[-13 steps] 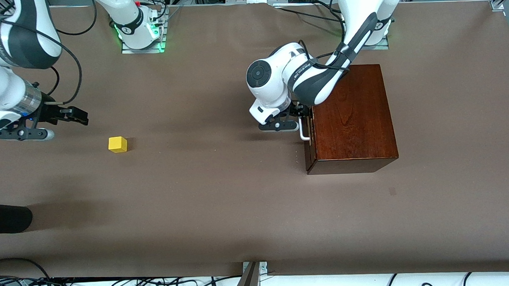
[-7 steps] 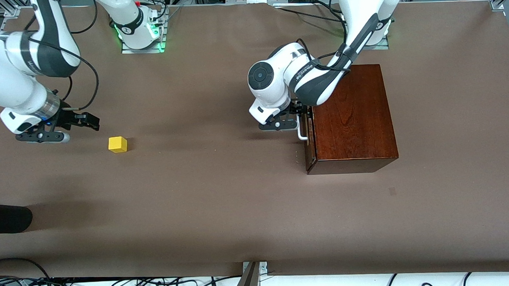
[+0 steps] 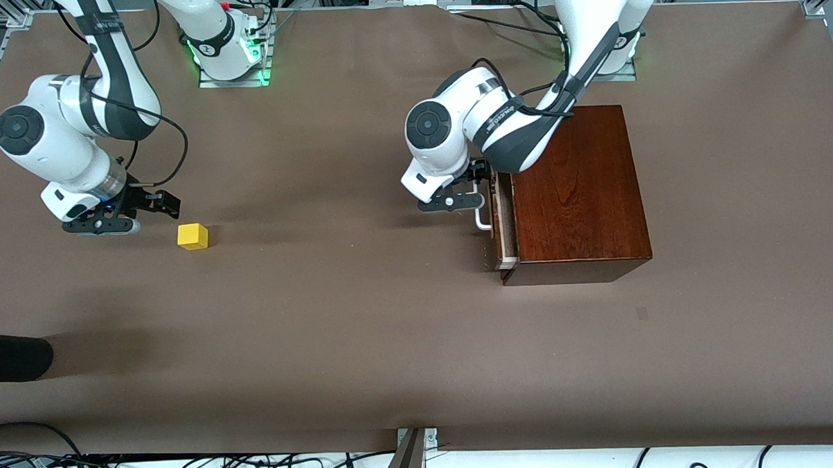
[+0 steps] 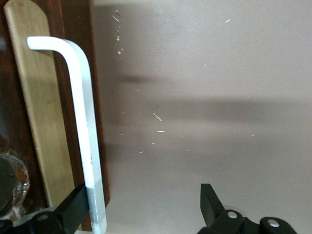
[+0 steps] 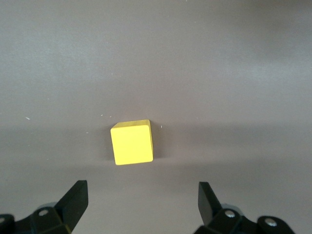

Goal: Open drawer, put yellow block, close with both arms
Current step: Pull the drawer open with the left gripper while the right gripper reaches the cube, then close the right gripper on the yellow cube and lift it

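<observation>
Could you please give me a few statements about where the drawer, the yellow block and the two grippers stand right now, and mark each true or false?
1. The drawer is pulled slightly out of the wooden box. True.
2. The yellow block lies inside the drawer. False: it sits on the table, toward the right arm's end.
3. The left gripper is at the drawer's white handle with its fingers spread, one finger hooked against the bar. True.
4. The right gripper is shut on the yellow block. False: it is open, close beside the block, not touching it.
5. The yellow block rests on top of the wooden box. False: the box top is bare wood, partly under the left arm.
</observation>
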`<act>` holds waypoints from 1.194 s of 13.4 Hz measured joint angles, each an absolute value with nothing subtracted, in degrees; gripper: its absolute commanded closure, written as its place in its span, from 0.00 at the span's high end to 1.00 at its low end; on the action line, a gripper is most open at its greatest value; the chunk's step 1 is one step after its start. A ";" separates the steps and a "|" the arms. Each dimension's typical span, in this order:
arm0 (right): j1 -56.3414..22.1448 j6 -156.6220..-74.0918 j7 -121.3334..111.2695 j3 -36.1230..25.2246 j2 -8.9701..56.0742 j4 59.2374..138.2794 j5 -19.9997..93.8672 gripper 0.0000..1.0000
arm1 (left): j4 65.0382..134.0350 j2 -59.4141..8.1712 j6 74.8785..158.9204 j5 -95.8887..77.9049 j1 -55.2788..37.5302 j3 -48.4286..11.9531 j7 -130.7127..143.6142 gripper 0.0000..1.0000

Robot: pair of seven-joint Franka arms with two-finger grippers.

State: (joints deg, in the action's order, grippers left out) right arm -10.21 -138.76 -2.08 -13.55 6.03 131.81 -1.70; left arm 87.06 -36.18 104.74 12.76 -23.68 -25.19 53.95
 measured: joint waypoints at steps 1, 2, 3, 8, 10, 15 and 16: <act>-10.21 -140.08 -2.31 -13.55 6.82 132.15 -1.70 1.00 | 86.28 -36.85 104.74 12.76 -24.29 -25.19 54.62 1.00; -10.21 -141.63 -2.47 -13.55 7.82 132.43 -1.70 1.00 | 85.48 -37.56 104.74 12.76 -24.96 -25.18 55.12 1.00; -10.21 -143.52 -2.65 -13.55 9.00 132.72 -1.70 1.00 | 84.91 -38.18 104.74 12.76 -25.54 -25.14 55.50 1.00; -10.21 -151.30 -4.47 -13.54 14.85 133.78 0.82 1.00 | 83.72 -39.09 105.39 12.76 -26.15 -25.05 55.88 1.00; -10.21 -152.54 -9.48 -13.52 15.90 133.81 6.58 1.00 | 82.92 -39.50 105.58 12.76 -26.59 -25.06 56.25 1.00; -10.21 -155.64 -17.43 -13.48 18.32 133.80 13.86 1.00 | 78.46 -42.29 105.59 12.83 -29.75 -24.68 60.09 1.00; -10.22 -156.15 -17.66 -13.41 18.60 133.80 13.90 1.00 | 77.55 -42.81 105.61 12.83 -30.04 -24.69 60.49 1.00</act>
State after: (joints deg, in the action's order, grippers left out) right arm -10.22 -156.15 -17.66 -13.41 18.60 133.80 13.90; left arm 77.55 -42.81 105.61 12.83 -30.04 -24.69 60.49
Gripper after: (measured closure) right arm 0.000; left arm 0.000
